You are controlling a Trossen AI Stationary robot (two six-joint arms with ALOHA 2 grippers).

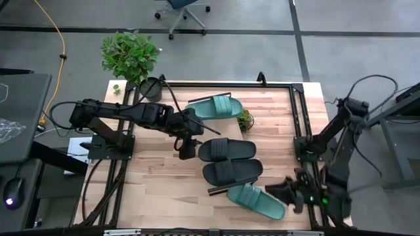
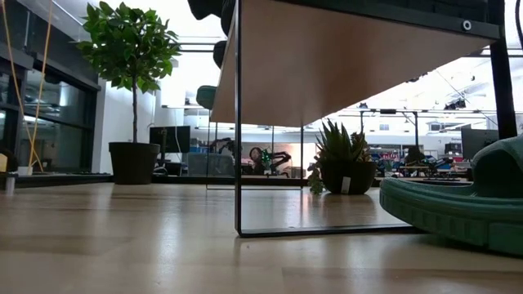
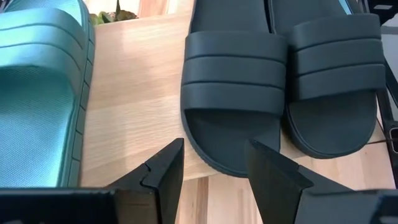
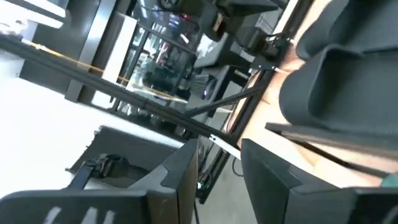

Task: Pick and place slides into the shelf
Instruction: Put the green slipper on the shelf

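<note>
On the shelf on the butcher-block table [image 1: 151, 177], I saw two black slides lying side by side, the farther black slide [image 1: 226, 149] and the nearer black slide [image 1: 231, 172], their long sides almost touching. In the left wrist view the same pair filled the middle and right of the frame, ribbed straps toward me, resting on light wood. One teal slide [image 1: 214, 107] lay toward the far edge, partly crossed by a thin dark bar, and the other teal slide [image 1: 256, 200] sat near the front edge, just beside the nearer black one. I could also see the shelf [image 2: 327, 61] in the low view, as a light-wood plank raised on a thin dark frame, with the front teal slide's edge at that picture's right.

The left gripper [image 1: 186, 145] hovered just beside the toe end of the farther black slide, its fingers [image 3: 163, 174] spread apart and holding nothing. The right gripper [image 1: 286, 191] was moving at the table's front right corner, close to the front teal slide, fingers apart and empty in its own wrist view.

A small potted succulent [image 1: 245, 120] stood between the far teal slide and the black pair. A larger leafy plant [image 1: 129, 56] stood at the far left corner.
</note>
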